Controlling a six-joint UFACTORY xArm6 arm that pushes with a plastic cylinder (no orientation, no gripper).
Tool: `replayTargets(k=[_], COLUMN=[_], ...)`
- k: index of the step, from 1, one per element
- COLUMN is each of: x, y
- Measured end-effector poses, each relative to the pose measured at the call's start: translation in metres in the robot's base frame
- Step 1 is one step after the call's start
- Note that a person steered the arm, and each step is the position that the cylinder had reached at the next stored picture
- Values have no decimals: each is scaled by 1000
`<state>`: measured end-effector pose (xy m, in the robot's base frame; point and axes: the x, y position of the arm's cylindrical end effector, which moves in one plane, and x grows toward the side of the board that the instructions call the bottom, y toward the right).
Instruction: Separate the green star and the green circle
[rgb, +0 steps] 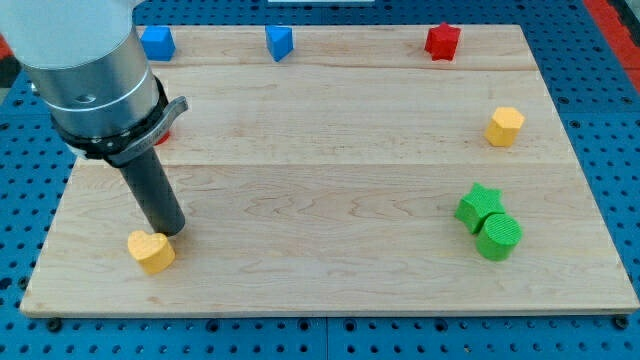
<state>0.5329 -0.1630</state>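
Resting on the pale wooden board (330, 190) near the view's lower left corner, my tip (172, 232) sits at the end of the straight dark rod (155, 195). There are no jaws on this arm to be open or closed; the rod grips nothing. The tip stands just beside the yellow heart-shaped block (151, 251), which lies immediately below and slightly to the view's left of it, so close that I cannot tell whether the two touch.

The green star-shaped block (479, 206) and the green round cylinder block (498, 236) are well apart from the tip, far off to the view's right at roughly the same height on the board. The two green blocks press against each other, the star towards the view's upper left of the circle.

Above the green pair, near the board's right edge, sits a yellow hexagon-like block (505, 126). Along the view's top edge, far above the tip, stand a blue cube-like block (157, 43) at the left, a blue wedge-shaped block (279, 42) to its right, and a red block (442, 41) of irregular shape further right. A sliver of another red block (163, 135) peeps out beside the grey metal arm housing (90, 70), its shape hidden. The board lies on a blue perforated table (615, 120).
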Motion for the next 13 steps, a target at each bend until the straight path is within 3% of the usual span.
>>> replayTargets(k=[1,3,5,6,8,10,12,13], x=[16,66,63,66,66,59,56,27], y=[60,30,270,308,316,389,390,416])
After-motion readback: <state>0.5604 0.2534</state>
